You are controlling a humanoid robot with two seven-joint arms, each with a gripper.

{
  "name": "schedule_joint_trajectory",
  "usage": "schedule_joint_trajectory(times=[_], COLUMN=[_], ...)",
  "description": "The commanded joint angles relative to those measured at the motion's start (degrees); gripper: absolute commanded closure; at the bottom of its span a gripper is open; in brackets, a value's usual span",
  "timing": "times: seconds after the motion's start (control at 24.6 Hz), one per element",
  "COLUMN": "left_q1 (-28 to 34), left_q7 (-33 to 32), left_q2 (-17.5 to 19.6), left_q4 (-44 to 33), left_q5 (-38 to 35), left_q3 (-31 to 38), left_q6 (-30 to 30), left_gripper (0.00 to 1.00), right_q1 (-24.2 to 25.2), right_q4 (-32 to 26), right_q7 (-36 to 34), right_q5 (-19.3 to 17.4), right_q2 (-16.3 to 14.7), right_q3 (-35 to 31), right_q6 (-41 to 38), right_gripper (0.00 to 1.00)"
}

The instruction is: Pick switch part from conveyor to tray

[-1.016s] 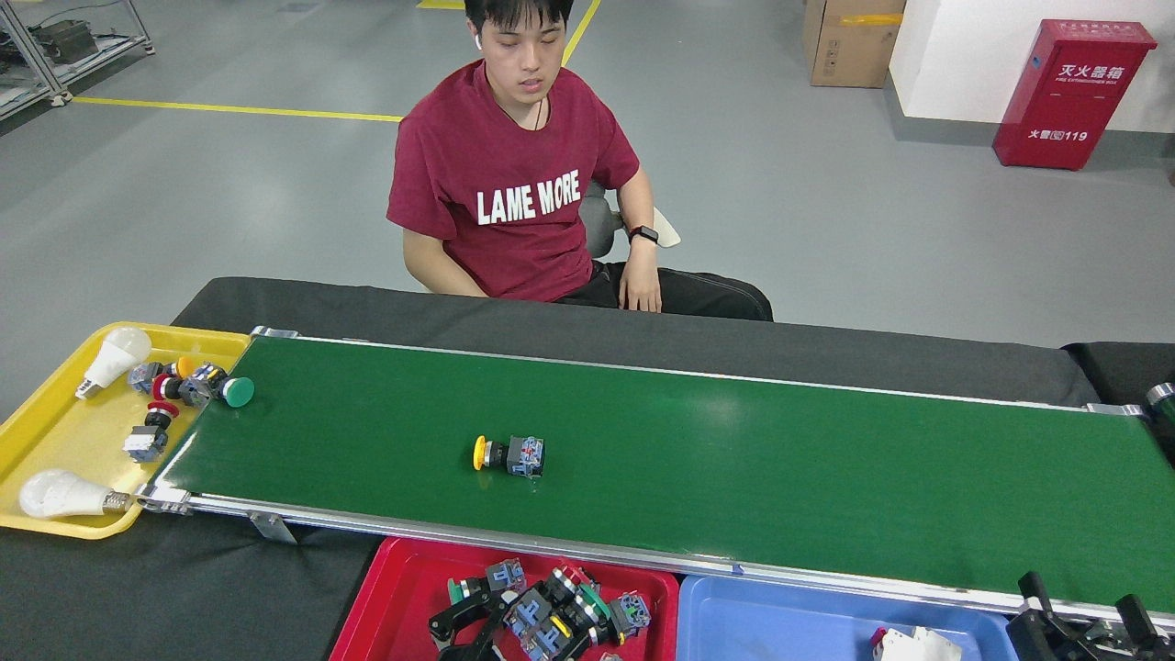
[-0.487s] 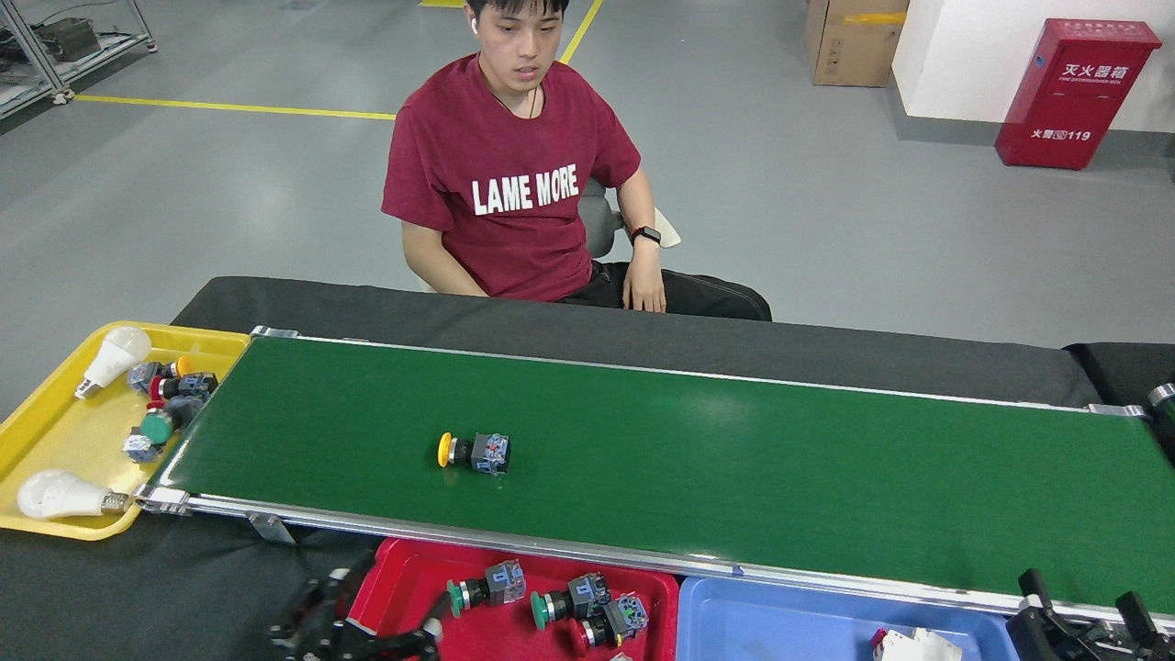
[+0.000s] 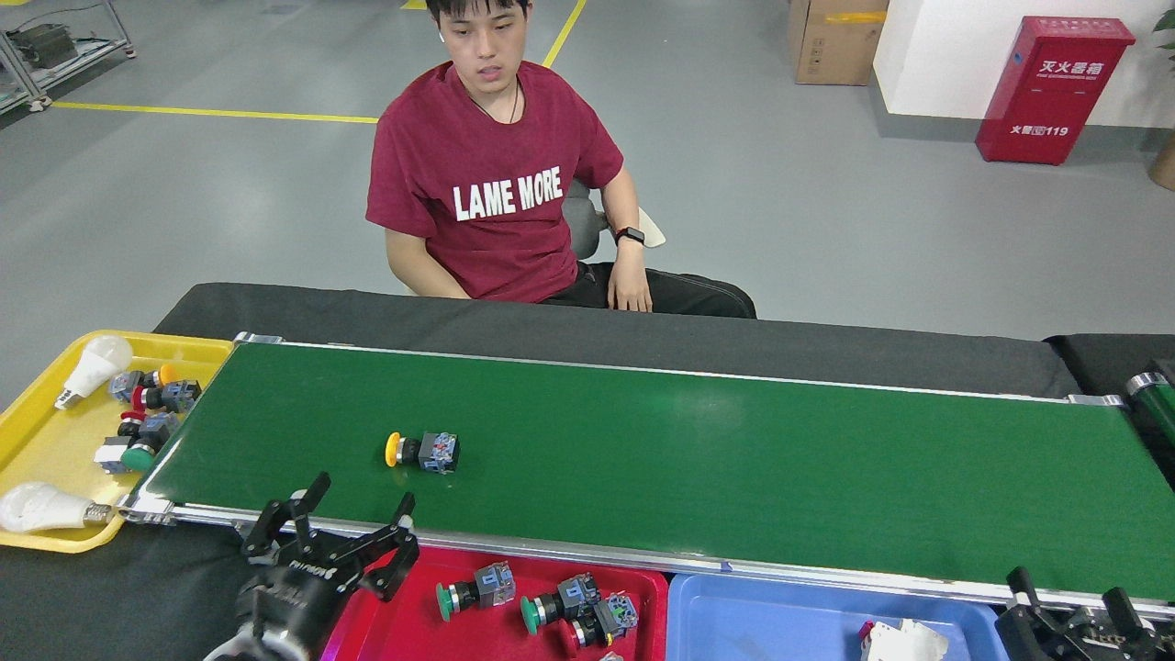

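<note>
A switch part [image 3: 423, 451] with a yellow cap and a grey-blue body lies on its side on the dark-green conveyor [image 3: 734, 459], left of the middle. My left gripper [image 3: 361, 506] stands open at the conveyor's near rail, just below and left of that part, holding nothing. Below the rail sits the red tray [image 3: 404, 624] with three switch parts [image 3: 537, 606] in it. Only the fingertips of my right gripper [image 3: 1069, 588] show at the bottom right corner, spread apart and empty.
A yellow tray [image 3: 46, 441] at the conveyor's left end holds two bulbs and several switch parts. A blue tray [image 3: 780, 624] lies right of the red one with a white part in it. A person sits behind the table.
The yellow-capped switch part has ridden leftward on the belt. My left gripper has risen out of the red tray to the near rail, open. The view has shifted slightly.
</note>
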Motion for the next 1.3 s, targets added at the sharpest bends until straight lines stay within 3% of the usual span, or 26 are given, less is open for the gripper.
schedule_joint_trajectory(times=[0.0,0.41,0.73,0.77,0.81,0.89,0.93,1.06,1.18,1.22,1.26], left_q1=[-2.16,-9.1,-18.33,-18.6,-18.68,-17.98,-17.1,-10.34,1.79,6.89,11.46], left_q7=[-2.34,-2.52,-2.17,-2.08,-1.91,-1.55,-0.76,-0.32,-0.32,-0.32,-0.32], left_q2=[0.32,3.22,7.27,7.27,7.36,7.27,7.18,8.59,9.03,9.03,8.94], left_q4=[2.11,13.01,28.21,28.74,28.83,28.3,27.42,17.93,0.53,-5.45,-9.93], left_q5=[-0.17,-0.08,0.18,0.36,0.62,2.91,6.42,15.04,15.83,17.06,18.29], left_q3=[0.0,1.67,1.58,1.58,1.58,1.58,1.49,0.79,0.35,0.7,1.14], left_q6=[2.01,7.28,14.49,14.49,14.31,13.52,12.29,2.97,-11.62,-19.53,-22.07], left_gripper=[0.0,0.0,0.03,0.07,0.21,0.58,0.76,0.89,0.86,0.78,0.65], right_q1=[-0.61,-1.31,-1.4,-1.4,-1.4,-1.4,-1.4,-1.4,-1.31,-1.31,-1.31], right_q4=[-0.79,-0.79,-0.79,-0.79,-0.79,-0.79,-0.79,-0.79,-0.79,-0.88,-0.79], right_q7=[-0.14,-0.14,-0.14,-0.14,-0.14,-0.14,-0.14,-0.14,-0.14,-0.14,-0.14], right_q5=[0.23,0.41,0.5,0.76,0.94,1.03,1.03,1.03,1.03,1.03,1.03], right_q2=[-0.35,-0.43,-0.43,-0.43,-0.35,-0.26,-0.26,-0.17,-0.17,-0.17,-0.17], right_q3=[-0.15,0.2,0.55,0.55,0.55,0.55,0.55,0.55,0.55,0.55,0.55], right_q6=[-0.22,-0.3,-0.3,-0.3,-0.3,-0.3,-0.3,-0.22,-0.3,-0.22,-0.22], right_gripper=[0.04,0.04,0.04,0.04,0.04,0.04,0.04,0.04,0.04,0.04,0.04])
